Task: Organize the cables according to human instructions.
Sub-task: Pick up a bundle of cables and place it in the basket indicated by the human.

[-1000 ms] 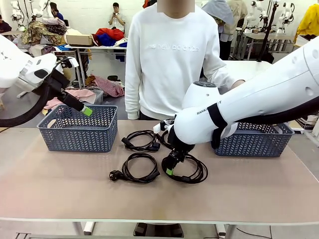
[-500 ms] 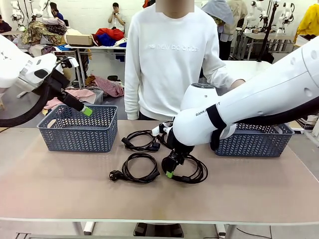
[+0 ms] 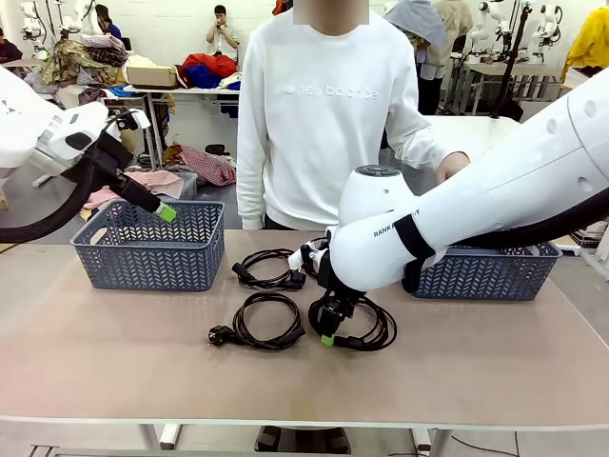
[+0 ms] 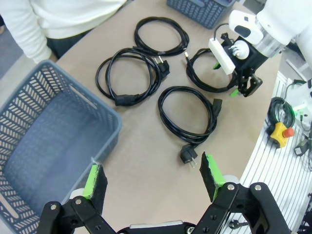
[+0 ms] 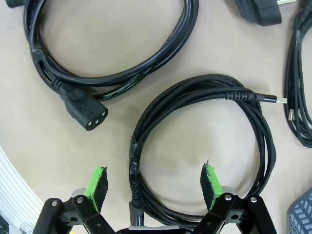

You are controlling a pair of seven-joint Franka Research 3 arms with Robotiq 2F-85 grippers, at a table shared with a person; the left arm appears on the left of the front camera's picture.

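Several coiled black cables lie on the tan table between two baskets. In the front view one coil (image 3: 240,274) sits at the back, one (image 3: 238,328) at the front left and one (image 3: 381,333) at the front right. My right gripper (image 3: 328,335) hangs open just above that front right coil. In the right wrist view its green pads (image 5: 210,179) straddle the near side of a braided loop (image 5: 204,83) without touching it. My left gripper (image 3: 164,210) hovers open above the left basket (image 3: 147,262), and its own view has its open gripper (image 4: 153,178) with nothing in it.
A person in a white sweatshirt (image 3: 324,114) stands at the far edge, one hand (image 3: 449,167) raised near the right basket (image 3: 485,276). A thicker cord with a three-hole plug (image 5: 88,114) lies beside the braided loop. Bare table lies toward the front edge.
My right arm has shifted slightly left and its gripper has sunk a little closer to the front right coil. The person's hand has stayed at about the same height. The left arm has not moved.
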